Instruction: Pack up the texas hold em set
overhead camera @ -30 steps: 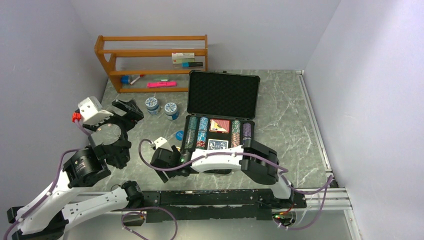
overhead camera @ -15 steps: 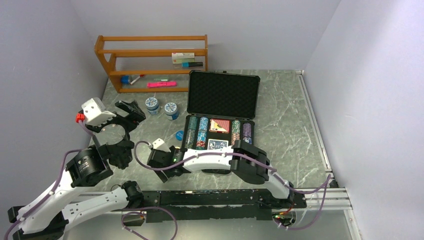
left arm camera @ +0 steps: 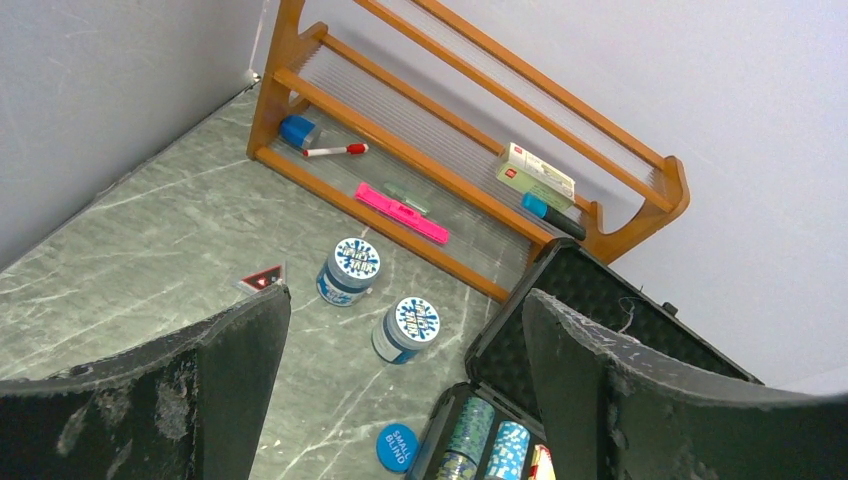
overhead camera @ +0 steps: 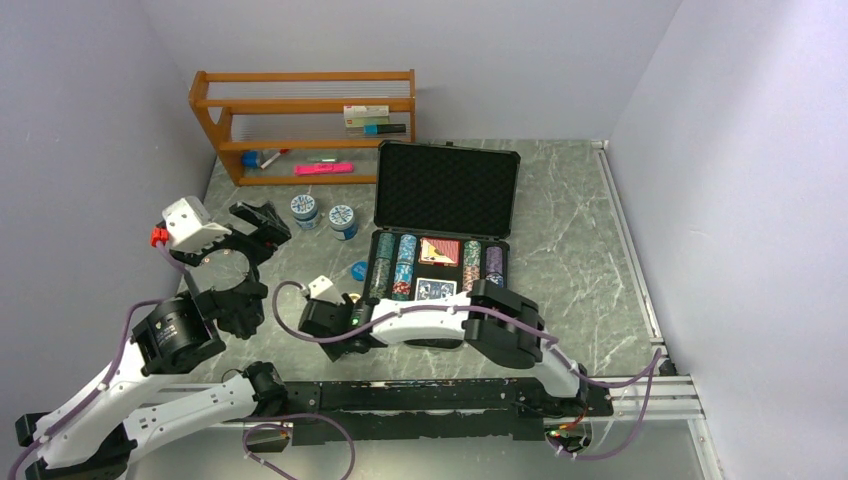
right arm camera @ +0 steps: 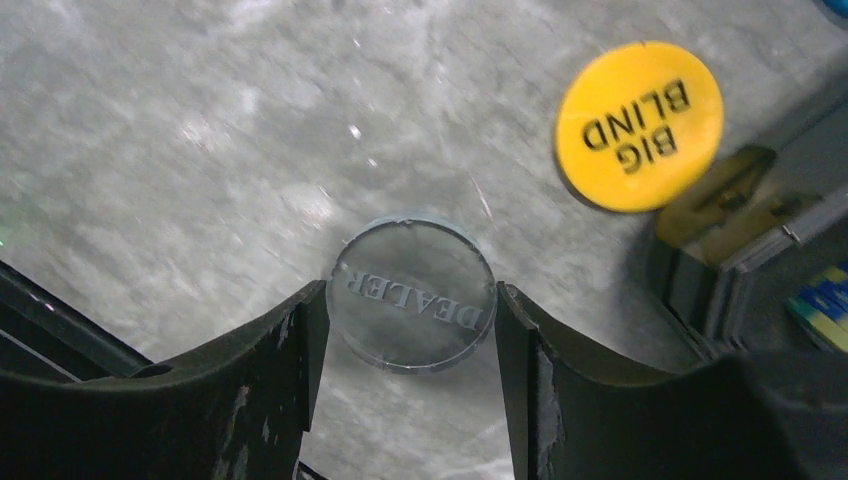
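The black briefcase [overhead camera: 446, 187] stands open, foam lid up; striped chip stacks [overhead camera: 392, 264] and red and blue card decks [overhead camera: 437, 270] lie in its base. My right gripper [right arm camera: 405, 300] is low over the table left of the case [overhead camera: 328, 325]. Its fingers touch both sides of a clear round DEALER button [right arm camera: 412, 292] lying flat on the table. A yellow BIG BLIND button [right arm camera: 640, 125] lies just beyond, near the case's corner. A blue SMALL BLIND button [left arm camera: 396, 445] lies by the case's left side. My left gripper [overhead camera: 255, 222] hangs open and empty above the table's left.
Two round blue-and-white tubs [left arm camera: 350, 270] [left arm camera: 411, 328] stand left of the case lid. A wooden shelf [overhead camera: 300, 120] with markers and a box stands at the back left. A small red triangle piece [left arm camera: 263, 278] lies on the table near the tubs.
My right gripper has come down a little towards the table. My left gripper has barely moved.
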